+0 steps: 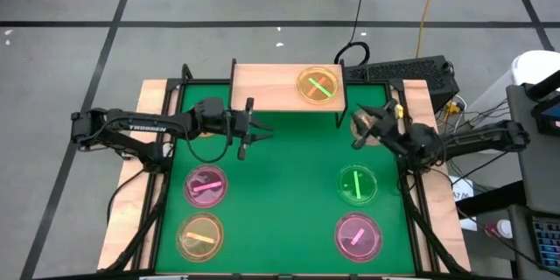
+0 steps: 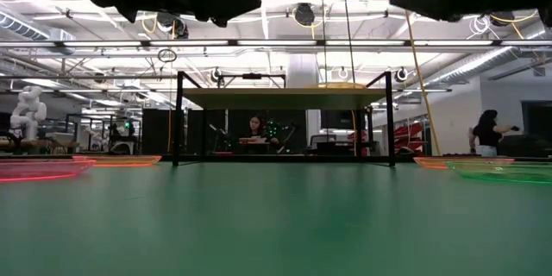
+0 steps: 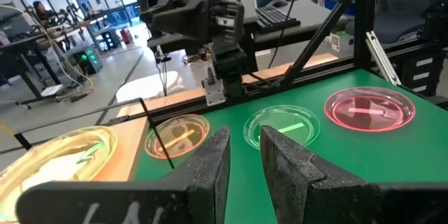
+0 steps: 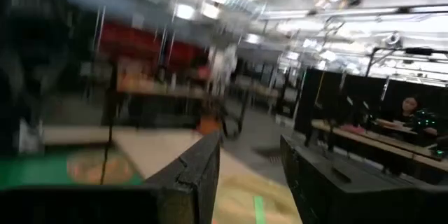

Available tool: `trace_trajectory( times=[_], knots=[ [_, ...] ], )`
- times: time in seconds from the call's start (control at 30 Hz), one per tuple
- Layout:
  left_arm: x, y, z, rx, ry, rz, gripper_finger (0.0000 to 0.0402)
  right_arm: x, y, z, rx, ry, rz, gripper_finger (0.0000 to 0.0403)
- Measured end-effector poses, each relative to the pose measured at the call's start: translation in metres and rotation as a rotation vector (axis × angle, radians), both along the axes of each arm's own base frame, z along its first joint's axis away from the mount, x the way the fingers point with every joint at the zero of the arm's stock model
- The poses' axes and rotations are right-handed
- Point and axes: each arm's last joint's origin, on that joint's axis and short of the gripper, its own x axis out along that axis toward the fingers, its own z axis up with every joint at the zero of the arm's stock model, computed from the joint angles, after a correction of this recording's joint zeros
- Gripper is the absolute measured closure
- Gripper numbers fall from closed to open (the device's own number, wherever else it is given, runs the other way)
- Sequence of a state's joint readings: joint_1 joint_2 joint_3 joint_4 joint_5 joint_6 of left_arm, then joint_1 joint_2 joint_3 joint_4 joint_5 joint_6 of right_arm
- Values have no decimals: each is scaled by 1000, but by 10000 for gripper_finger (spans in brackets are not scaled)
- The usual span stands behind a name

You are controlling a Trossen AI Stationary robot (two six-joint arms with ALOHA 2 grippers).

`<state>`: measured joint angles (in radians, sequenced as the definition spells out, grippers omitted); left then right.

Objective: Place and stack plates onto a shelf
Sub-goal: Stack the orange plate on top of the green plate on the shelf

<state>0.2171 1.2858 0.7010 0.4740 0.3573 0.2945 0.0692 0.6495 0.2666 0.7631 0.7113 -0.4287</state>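
While stacking waited: two stacked translucent plates (image 1: 317, 86) lay on the light-wood shelf (image 1: 262, 87).
Left gripper (image 1: 262, 129): empty, fingers apart, just before the shelf.
Right gripper (image 1: 359, 128): empty, fingers apart, beside the shelf.

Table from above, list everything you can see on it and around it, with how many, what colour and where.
shelf: one, light wood on black legs, far edge of the table.
stacked plates on the shelf: two, one with an orange stripe and one with a green stripe, right half of the board.
pink plates: two, one at left middle, one at near right.
green plate: one, right middle of the mat.
orange plates on the mat: three, near left, far left under the left gripper and far right by the right gripper.
table: one, green mat with wooden border.
keyboard: one, black, behind the table's far right corner.
left gripper: dark, jaws open and empty, in front of the shelf's left end.
right gripper: dark, jaws open and empty, by the shelf's right end.
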Motion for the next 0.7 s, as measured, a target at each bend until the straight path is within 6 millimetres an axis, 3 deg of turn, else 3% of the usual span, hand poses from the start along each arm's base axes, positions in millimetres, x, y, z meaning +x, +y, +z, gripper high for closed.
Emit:
trace_trajectory(
  times=[0.17,0.3,0.7],
  knots=[
    [0,1,0,11,3,50,314,9,2,24,1,259,11,271],
    [0,2,-2,1,26,72,314,7,3,31,41,418,26,271],
    [0,2,-5,4,53,80,314,-8,6,-9,422,666,67,271]
  ],
)
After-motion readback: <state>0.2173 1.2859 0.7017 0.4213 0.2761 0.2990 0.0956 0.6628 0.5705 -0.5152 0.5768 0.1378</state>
